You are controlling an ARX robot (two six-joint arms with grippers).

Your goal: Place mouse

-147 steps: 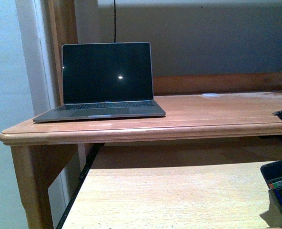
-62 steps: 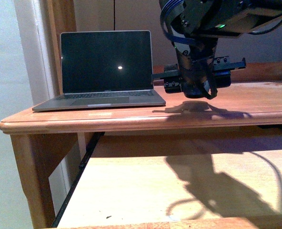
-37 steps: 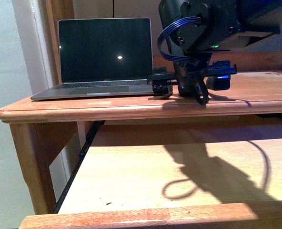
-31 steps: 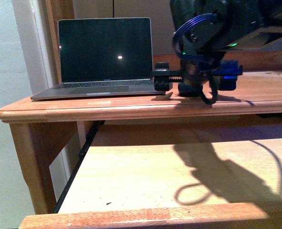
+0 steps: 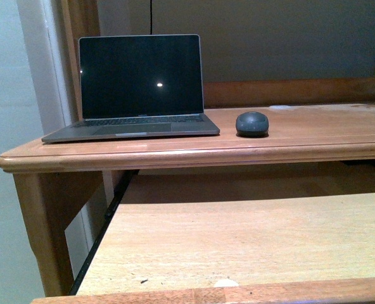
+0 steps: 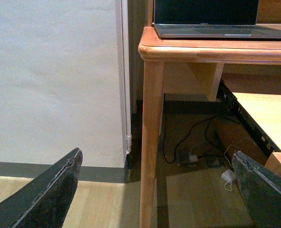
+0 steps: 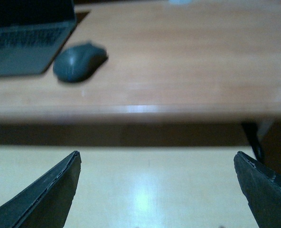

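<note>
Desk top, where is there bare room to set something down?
The widest free patch is the desk top right of the mouse, in front of the small white disc. The lower pull-out shelf is nearly bare too. Crowded at the left: laptop, with the mouse close beside it.

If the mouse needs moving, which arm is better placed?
Likely the right: its open fingers face the mouse on the desk. The left arm's camera sits low by the desk leg, mouse unseen.

To the right of the mouse (image 5: 251, 123) the surface (image 5: 314, 136) lies bare up to the back rail (image 5: 289, 92), while the open laptop (image 5: 140, 88) just beside its left blocks that side.
</note>
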